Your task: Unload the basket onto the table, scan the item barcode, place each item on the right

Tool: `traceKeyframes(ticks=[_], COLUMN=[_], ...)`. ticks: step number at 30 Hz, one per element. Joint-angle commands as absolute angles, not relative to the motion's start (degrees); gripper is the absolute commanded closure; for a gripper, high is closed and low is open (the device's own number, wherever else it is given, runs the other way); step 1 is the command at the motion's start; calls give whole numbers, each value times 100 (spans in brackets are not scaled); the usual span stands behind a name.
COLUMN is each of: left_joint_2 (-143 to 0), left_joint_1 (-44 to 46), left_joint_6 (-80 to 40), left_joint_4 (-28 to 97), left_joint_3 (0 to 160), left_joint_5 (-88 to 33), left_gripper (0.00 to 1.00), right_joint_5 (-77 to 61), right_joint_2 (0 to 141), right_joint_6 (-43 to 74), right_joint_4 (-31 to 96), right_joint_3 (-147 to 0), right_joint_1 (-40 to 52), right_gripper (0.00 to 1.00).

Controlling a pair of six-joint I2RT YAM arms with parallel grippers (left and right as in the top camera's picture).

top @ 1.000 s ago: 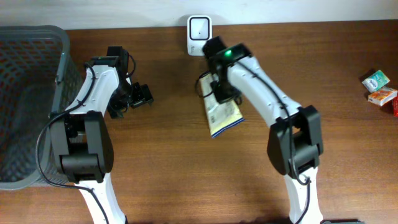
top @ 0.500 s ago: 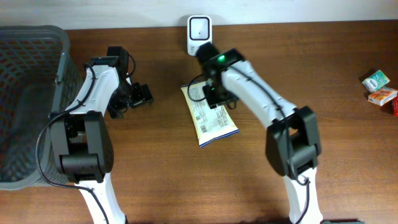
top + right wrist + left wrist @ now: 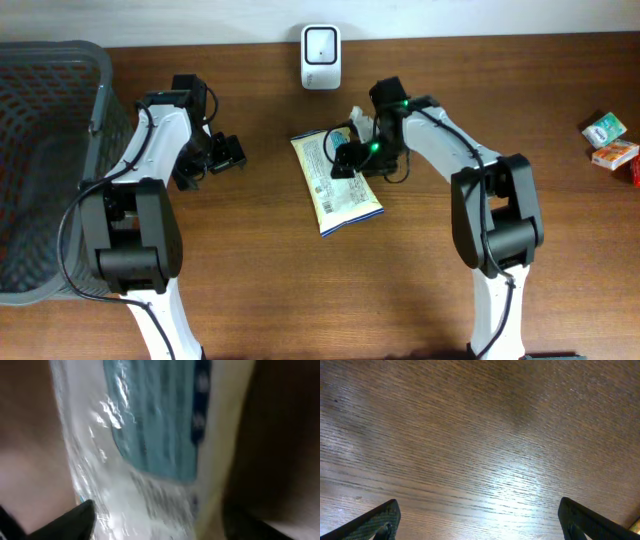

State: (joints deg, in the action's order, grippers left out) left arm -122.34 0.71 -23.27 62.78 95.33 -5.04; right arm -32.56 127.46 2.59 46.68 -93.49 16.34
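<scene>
Wooden table [image 3: 250, 280] carries the packet [image 3: 338, 190] lying flat near its middle, toward the back edge, just in front of the scanner [image 3: 320, 45]. Our right gripper [image 3: 350, 158] hangs over the packet's far-right corner, jaws spread and gripping nothing. Our left gripper [image 3: 479, 522] gapes over bare wood. We should pinch one edge only, leave the print uncovered, and tilt it toward the scanner. The packet is glossy, crinkled, pale-yellow film with fine dark print and a blue lower border.

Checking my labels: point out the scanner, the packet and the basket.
scanner [image 3: 320, 46], overhead view, middle of its white face.
packet [image 3: 338, 188], overhead view, printed middle panel.
basket [image 3: 100, 100], overhead view, right rim.
</scene>
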Motion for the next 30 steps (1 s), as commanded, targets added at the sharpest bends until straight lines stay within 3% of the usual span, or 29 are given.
traceKeyframes(ticks=[1, 4, 11, 21, 30], left_joint_2=[-12090, -12090, -12090, -12090, -12090], left_joint_1=[58, 58, 58, 58, 58], left_joint_6=[-2375, -2375, -2375, -2375, -2375], left_joint_4=[6283, 6283, 6283, 6283, 6283], left_joint_3=[9583, 9583, 9583, 9583, 9583], left_joint_5=[-447, -447, -447, -447, -447], left_gripper=[1, 1, 1, 1, 1], right_joint_5=[-3509, -3157, -2735, 1769, 3376], right_joint_2=[12691, 12691, 12366, 10731, 11153], right_joint_6=[644, 910, 910, 913, 1498], right_joint_4=[4226, 4001, 4187, 5516, 5336], right_joint_3=[-8901, -8796, -9225, -9708, -8895], right_joint_1=[1682, 1682, 1472, 1619, 1905], right_gripper=[54, 96, 96, 96, 96])
